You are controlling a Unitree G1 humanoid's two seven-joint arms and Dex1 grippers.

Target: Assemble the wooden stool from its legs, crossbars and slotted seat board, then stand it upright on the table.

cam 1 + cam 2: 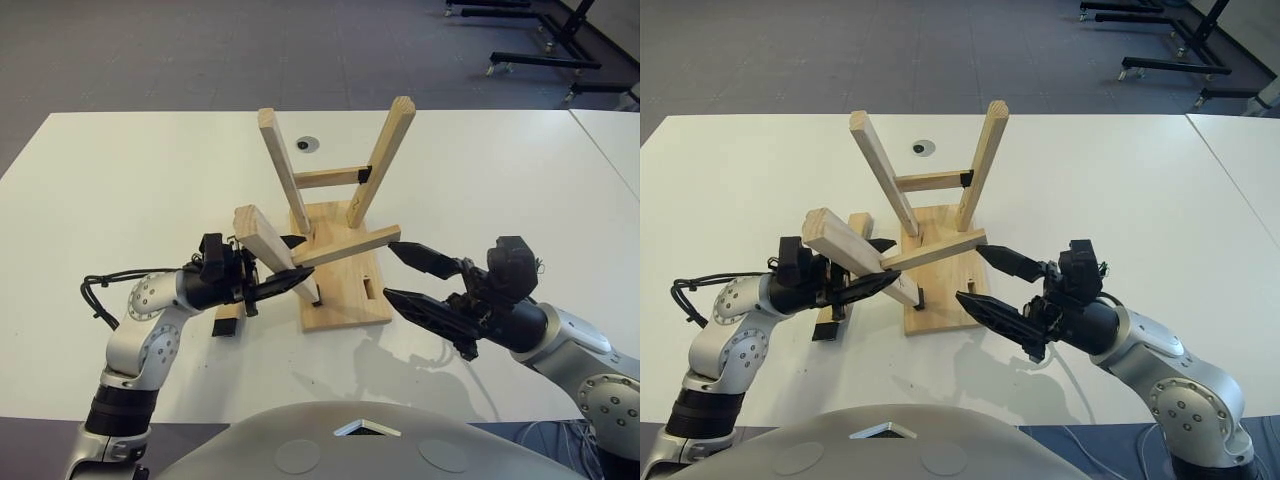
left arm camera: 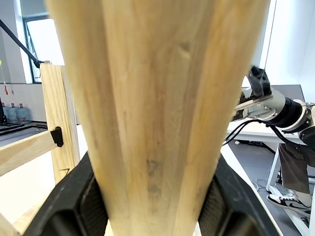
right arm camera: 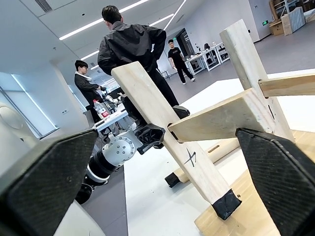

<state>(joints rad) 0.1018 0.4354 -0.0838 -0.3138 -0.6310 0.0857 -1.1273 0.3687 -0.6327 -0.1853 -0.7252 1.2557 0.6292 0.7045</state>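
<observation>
The slotted seat board lies flat on the white table. Two legs joined by a crossbar stand on its far end. My left gripper is shut on a third leg, which leans with its black-capped foot on the board. In the left wrist view the fingers press both sides of this leg. A second crossbar sticks out from it to the right. My right gripper is open beside that crossbar's free end, touching nothing; its fingers are well clear of the leg.
A loose wooden piece with a black end lies on the table under the left arm. A round cable hole sits behind the stool parts. Another table adjoins at the right. Black wheeled frames stand on the floor beyond.
</observation>
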